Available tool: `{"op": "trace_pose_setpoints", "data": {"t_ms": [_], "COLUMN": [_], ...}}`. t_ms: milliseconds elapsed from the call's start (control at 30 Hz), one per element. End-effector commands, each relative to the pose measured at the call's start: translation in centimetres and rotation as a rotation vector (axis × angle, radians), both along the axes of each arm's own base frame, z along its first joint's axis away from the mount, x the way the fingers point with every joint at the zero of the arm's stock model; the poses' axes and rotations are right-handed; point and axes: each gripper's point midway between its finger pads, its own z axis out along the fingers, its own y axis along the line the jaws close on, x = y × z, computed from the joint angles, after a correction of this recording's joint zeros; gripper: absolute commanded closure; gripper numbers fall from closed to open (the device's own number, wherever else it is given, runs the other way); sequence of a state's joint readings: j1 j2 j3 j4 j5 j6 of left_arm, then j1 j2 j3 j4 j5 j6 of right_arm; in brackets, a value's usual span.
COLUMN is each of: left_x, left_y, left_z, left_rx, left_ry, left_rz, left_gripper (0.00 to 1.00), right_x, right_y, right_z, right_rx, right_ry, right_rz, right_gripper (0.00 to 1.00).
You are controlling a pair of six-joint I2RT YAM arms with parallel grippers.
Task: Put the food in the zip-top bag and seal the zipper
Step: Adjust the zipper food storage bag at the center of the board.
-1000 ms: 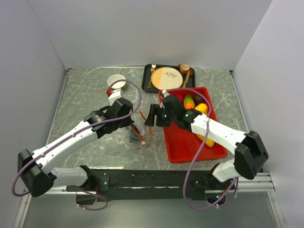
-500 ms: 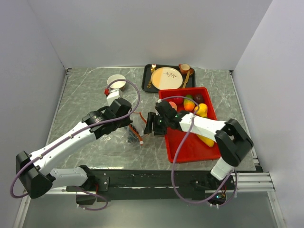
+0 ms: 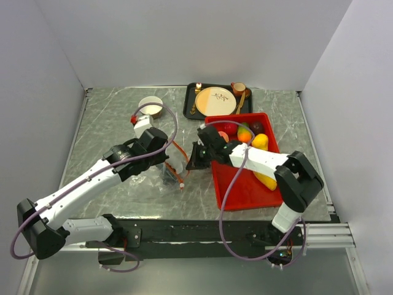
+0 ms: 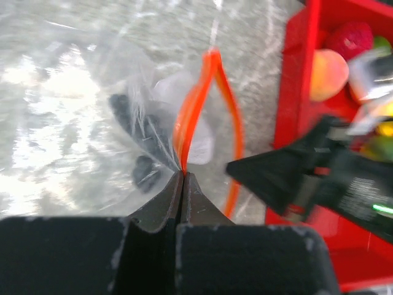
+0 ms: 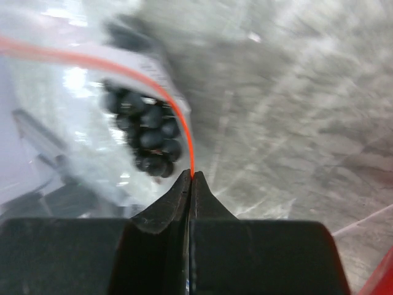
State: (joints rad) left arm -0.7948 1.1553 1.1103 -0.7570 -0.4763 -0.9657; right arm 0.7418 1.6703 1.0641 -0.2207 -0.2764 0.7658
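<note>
So the left gripper [image 4: 182, 175] is clamping down on one lip of the thin orange-red zipper strip [image 4: 195, 107] and the right gripper [image 5: 191, 175] is pinching the other. The clear crinkly plastic bag [image 4: 86, 117] is lying on the grey marbled table [image 3: 110, 123], just left of the red rectangular tray [image 3: 242, 187]. The dark grape bunch [image 5: 148, 136] is sitting inside it, and the other small plastic toy fruits [image 3: 244, 132] are sitting at the tray's far end.

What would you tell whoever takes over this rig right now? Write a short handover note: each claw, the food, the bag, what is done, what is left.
Left claw: shut on the zipper.
Right claw: shut on the zipper too, at another spot.
Zip-top bag: between the arms, left of the red tray, mouth open.
Done: grape bunch is in the bag.
Left: remaining fruits lie in the tray; bag them, then seal the zipper.
</note>
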Motion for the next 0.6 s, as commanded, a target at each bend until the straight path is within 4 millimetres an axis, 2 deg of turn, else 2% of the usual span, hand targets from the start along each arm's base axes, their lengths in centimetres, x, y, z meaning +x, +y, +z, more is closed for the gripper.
{"op": "trace_pose_setpoints", "data": {"t_ms": [0,33,67,100,133,167,200,233,367,467,567], "left_x": [0.2,0.2,0.1,-0.2,-0.6,-1.1,-1.4,-1.9,-2.7,-2.6,-2.0], "left_y": [3.7,4.3,5.6,6.4,7.3,8.8,9.3,10.1,10.6,10.2,9.3], "left_z": [3.9,4.5,5.3,5.7,7.4,8.0,9.1,11.0,14.0,13.5,11.7], "left_rx": [-0.035,-0.043,-0.046,-0.045,-0.069,-0.047,-0.056,-0.089,-0.122,-0.1,-0.055], "left_ry": [-0.099,-0.117,-0.142,-0.146,-0.176,-0.19,-0.215,-0.26,-0.315,-0.286,-0.249], "left_rz": [0.161,0.179,0.21,0.24,0.271,0.315,0.32,0.323,0.295,0.271,0.242], "left_gripper": [0.99,0.99,0.99,0.99,0.99,0.99,0.99,0.98,0.97,0.97,0.97], "right_x": [2.3,1.8,1.7,1.2,0.3,-0.1,-0.3,-0.5,-0.7,-0.9,-0.8], "right_y": [2.9,3.0,3.6,3.8,4.6,5.2,5.4,5.7,6.6,6.9,6.5], "right_z": [12.8,13.9,16.1,17.4,18.4,20.2,19.4,19.5,18.0,16.8,15.6], "right_rx": [0.174,0.176,0.204,0.218,0.239,0.267,0.23,0.219,0.223,0.236,0.219], "right_ry": [-0.287,-0.299,-0.343,-0.384,-0.404,-0.428,-0.411,-0.411,-0.371,-0.323,-0.3], "right_rz": [0.081,0.106,0.124,0.152,0.195,0.23,0.247,0.257,0.266,0.253,0.214], "right_gripper": [1.0,1.0,1.0,1.0,1.0,1.0,1.0,1.0,1.0,1.0,1.0]}}
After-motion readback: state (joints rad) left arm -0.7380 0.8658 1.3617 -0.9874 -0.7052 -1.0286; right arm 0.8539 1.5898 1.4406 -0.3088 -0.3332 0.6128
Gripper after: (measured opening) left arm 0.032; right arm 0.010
